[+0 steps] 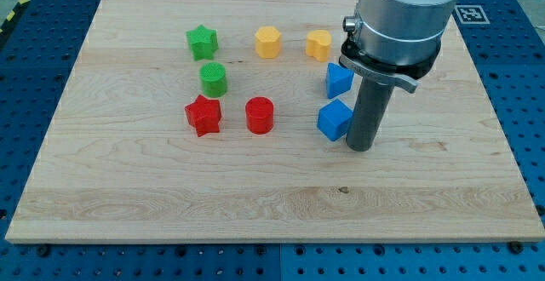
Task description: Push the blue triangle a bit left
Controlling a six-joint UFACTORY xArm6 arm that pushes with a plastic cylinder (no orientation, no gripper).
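- You saw no pincer on this rig; the arm ended in a dark rod, so no open/closed state applied.
- My tip (359,147) sat on the desk (170,196), touching or just beside the right side of the lower blue block (334,120). Contact vs. small gap: cannot tell.
- Two blue blocks were present, stacked in a col. at the view's centre-right. The upper blue block (339,80) lay just left of the rod's collar, near but apart from the lower one.
- Which of the two was the blue triangle: shape not clear enough for you to confirm. Both looked angular/faceted.
- Yellow blocks: one hexagon-like yellow block (267,42) at the view's top centre; a second yellow block (318,44) just to its right, directly above the upper blue block.
- Green star (202,42) stood at the view's top, left of the yellow pair. Green cylinder (213,79) lay just below it.
- Red star (203,115) lay below the green cylinder; red cylinder (260,115) sat just right of it, well left of the lower blue block.
- The desk was a light wood board resting on a blue perforated base (34,85).
- The arm's silver housing (407,8) entered from the view's top right, hiding part of the desk behind it.
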